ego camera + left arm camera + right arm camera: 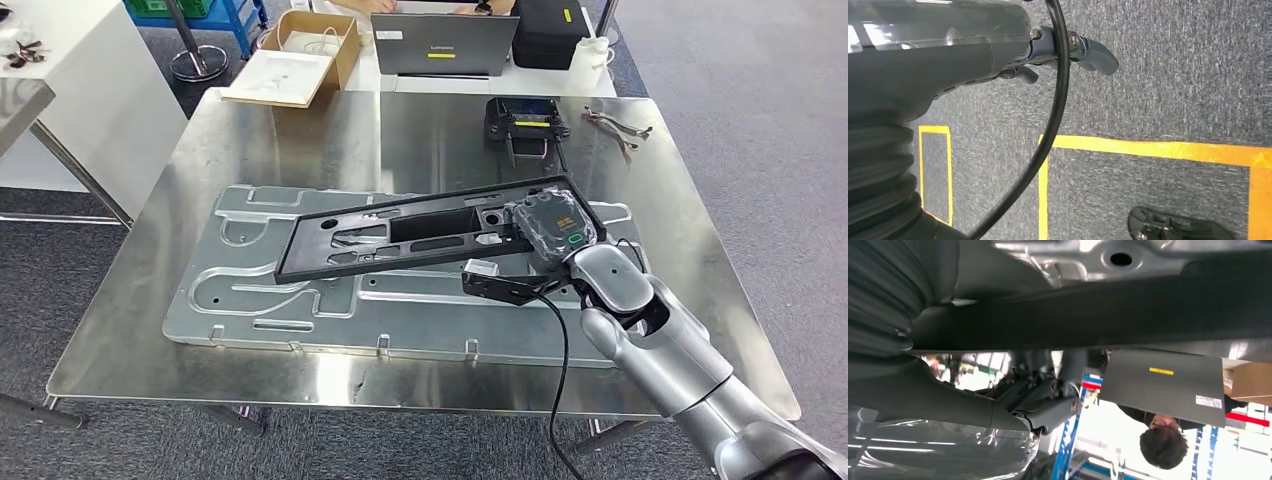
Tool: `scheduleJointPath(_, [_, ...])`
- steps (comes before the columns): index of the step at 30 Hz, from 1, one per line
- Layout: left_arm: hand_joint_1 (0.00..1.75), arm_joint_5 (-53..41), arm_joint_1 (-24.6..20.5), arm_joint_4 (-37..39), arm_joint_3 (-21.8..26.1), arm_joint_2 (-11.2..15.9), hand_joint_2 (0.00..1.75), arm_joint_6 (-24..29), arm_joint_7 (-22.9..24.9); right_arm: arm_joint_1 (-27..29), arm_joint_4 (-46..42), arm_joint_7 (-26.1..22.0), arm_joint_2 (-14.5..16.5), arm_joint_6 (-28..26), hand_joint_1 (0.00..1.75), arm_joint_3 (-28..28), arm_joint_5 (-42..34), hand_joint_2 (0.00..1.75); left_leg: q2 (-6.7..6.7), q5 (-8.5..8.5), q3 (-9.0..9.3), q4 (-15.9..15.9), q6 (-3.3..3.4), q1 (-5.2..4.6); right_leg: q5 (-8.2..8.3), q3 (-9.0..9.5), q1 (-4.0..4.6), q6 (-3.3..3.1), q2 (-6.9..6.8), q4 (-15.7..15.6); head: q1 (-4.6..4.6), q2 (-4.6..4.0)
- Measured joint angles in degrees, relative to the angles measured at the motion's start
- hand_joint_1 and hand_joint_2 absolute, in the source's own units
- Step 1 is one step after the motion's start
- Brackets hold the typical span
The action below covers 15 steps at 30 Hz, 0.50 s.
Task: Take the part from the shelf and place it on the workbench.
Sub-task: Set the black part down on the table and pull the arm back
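Right hand (556, 226) gripping black part (400, 232) over workbench (130, 300)

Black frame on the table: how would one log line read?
right hand grips black frame end | frame over metal plate on workbench | left hand hanging above carpet

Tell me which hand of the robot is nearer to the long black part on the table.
The right hand: it is at the right end of the black part, which lies over the metal plate. The left hand hangs over the grey carpet, away from the table.
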Motion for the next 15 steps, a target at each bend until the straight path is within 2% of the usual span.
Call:
scheduleJointPath(1, [0.00,0.10,-0.01,0.00,0.16,-0.01,1.75,0.02,-0.08,0.42,0.07,0.01,-0.01,-0.28,0.00,-0.21,-0.05,0.00,-0.01,-0.04,0.00,0.00,0.07,-0.02,0.02,0.05,-0.01,0.06,-0.01,-0.10,0.00,0.00])
scheduleJointPath(5, [0.00,0.14,-0.05,0.00,0.60,-0.04,0.00,-0.67,0.44,1.77,0.49,-0.02,-0.08,-1.01,0.00,-1.04,-0.32,0.00,0.04,-0.15,0.01,0.03,0.34,-0.14,0.11,0.12,-0.12,0.46,0.02,-0.28,0.00,0.00])
scheduleJointPath(11, [0.00,-1.06,-0.07,0.00,0.58,-0.14,0.00,-1.46,2.01,2.88,1.05,-0.50,-0.06,-1.28,0.00,-1.60,-0.34,0.00,0.05,-0.15,0.02,0.05,0.45,-0.19,0.13,0.12,-0.16,0.92,0.02,-0.31,0.00,0.00])
scheduleJointPath(15, [0.00,-1.04,-0.08,0.00,0.58,-0.16,0.00,-1.48,2.13,3.12,1.35,-0.56,-0.06,-1.29,0.00,-1.68,-0.33,0.00,0.06,-0.14,0.05,0.06,0.45,-0.19,0.14,0.11,-0.11,0.96,0.02,-0.29,0.00,0.00])
